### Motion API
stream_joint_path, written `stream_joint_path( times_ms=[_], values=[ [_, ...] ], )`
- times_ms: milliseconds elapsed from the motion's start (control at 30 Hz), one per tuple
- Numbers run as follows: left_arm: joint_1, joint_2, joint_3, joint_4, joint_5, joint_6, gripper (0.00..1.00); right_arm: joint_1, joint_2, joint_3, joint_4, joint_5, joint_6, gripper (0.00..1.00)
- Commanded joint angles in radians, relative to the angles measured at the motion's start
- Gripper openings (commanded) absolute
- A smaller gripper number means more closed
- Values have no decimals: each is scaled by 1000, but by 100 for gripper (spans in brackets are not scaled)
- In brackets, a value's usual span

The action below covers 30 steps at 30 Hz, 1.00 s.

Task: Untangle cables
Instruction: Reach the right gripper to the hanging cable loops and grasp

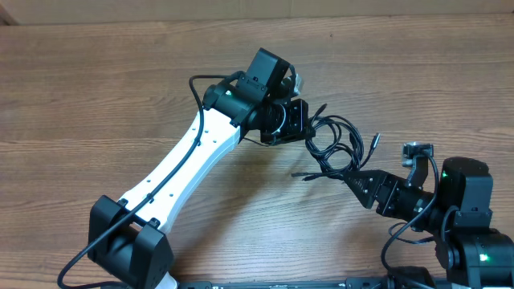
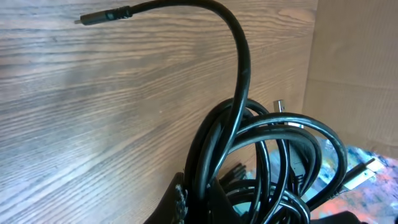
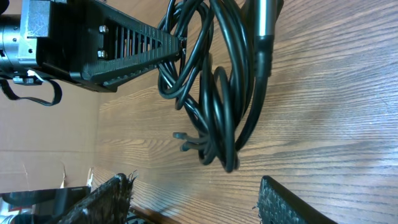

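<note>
The cables [image 3: 224,99] are one tangled bundle, toward the worktop's [image 1: 96,80] right edge. Your left gripper [image 1: 305,130] is closed on them; the right gripper [image 1: 350,177] stands beside, jaws apart, empty. No cord is separated yet.

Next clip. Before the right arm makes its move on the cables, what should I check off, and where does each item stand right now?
1. Left gripper holding the cables: ok, jaws pinched on the bundle.
2. Right gripper ready to grasp: ok, jaws apart with nothing between them.
3. Right gripper around a strand: not ok, the bundle lies beyond its fingertips.
4. Free end to pull: ok, one plug end arches clear of the loops.
5. Cables separated: not ok, the loops overlap in one clump.
6. Which strand belongs to which cable: cannot tell.
</note>
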Motion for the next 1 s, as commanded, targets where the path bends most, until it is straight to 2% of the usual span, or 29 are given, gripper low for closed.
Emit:
stream_joint_path(
  times_ms=[0, 100, 300, 467, 567, 733, 967],
  values=[
    [2, 1, 28, -1, 66, -74, 4, -2, -3, 25, 9, -1, -8, 63],
    [2, 2, 28, 2, 66, -183, 4, -2, -3, 25, 8, -2, -7, 62],
    [2, 2, 28, -1, 70, -378, 4, -2, -3, 24, 8, 31, 76, 49],
    [1, 2, 28, -32, 147, -515, 4, -2, -3, 24, 15, 77, 151, 47],
    [-3, 2, 28, -46, 154, -555, 4, -2, -3, 24, 28, 78, 190, 46],
    [-3, 2, 28, -51, 156, -556, 4, -2, -3, 24, 69, 78, 285, 45],
    [-3, 2, 28, -98, 206, -549, 4, -2, -3, 24, 122, 90, 307, 30]
  ],
)
